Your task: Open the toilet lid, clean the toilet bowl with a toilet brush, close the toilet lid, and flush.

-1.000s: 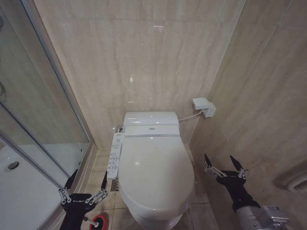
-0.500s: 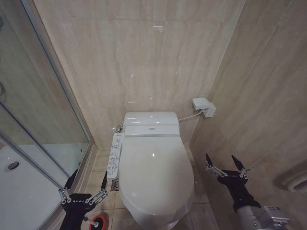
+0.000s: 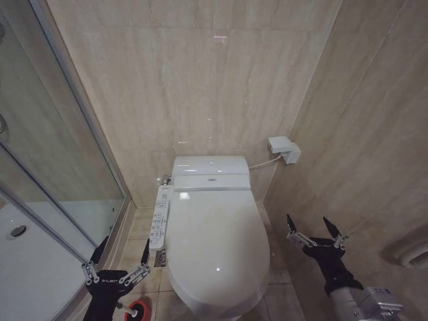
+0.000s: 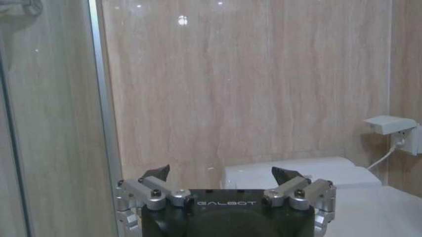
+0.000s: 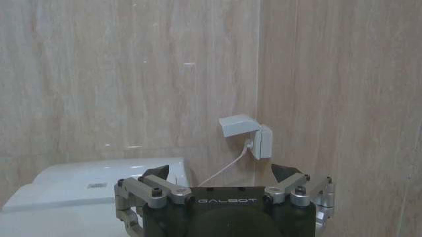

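The toilet lid [image 3: 217, 251] lies shut over the bowl at centre, but it's already been open. The toilet brush [image 3: 136, 310] sits in its red cup, near left, just beside the left gripper [image 3: 122, 255], fingers spread, empty. Over on the right, the right gripper [image 3: 315, 231] hovers spread, clear of the lid.

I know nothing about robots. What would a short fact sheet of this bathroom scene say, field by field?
Place: tiled bathroom corner, shower glass on the robot's left
Toilet lid: closed, nothing touching it
Button panel: on the toilet's left side
Red cup: on the floor beside the toilet, under the left arm
Left gripper: open, empty, left of the toilet
Right gripper: open, empty, right of the toilet
Wall socket: right wall, cord running to the toilet
Task progress: lid already opened and shut again
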Tool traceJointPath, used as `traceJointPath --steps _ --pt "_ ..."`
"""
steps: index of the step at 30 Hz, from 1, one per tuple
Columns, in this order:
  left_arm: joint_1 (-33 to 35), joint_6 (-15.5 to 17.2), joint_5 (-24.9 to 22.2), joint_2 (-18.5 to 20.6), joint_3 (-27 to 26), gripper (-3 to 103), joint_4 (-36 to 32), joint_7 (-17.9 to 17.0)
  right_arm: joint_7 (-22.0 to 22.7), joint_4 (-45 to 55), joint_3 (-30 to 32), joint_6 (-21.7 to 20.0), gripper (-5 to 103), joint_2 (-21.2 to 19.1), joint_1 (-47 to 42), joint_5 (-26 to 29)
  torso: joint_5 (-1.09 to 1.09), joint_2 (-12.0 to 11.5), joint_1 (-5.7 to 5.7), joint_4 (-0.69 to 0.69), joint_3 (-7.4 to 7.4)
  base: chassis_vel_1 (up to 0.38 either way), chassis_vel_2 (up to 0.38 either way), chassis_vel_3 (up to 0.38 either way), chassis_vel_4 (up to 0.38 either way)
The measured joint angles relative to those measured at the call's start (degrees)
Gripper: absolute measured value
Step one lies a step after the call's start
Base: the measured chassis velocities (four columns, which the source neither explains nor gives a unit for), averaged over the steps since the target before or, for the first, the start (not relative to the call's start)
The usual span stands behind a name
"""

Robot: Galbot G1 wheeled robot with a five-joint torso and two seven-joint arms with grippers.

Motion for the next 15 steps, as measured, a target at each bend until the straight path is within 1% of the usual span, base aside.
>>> traceJointPath --steps 15 --pt "0.0 0.0 0.0 0.0 0.0 100 0.0 0.0 0.0 -0.1 0.0 0.0 100 0.0 0.0 0.0 0.0 0.0 0.0 0.0 0.0 0.0 0.0 0.0 0.0"
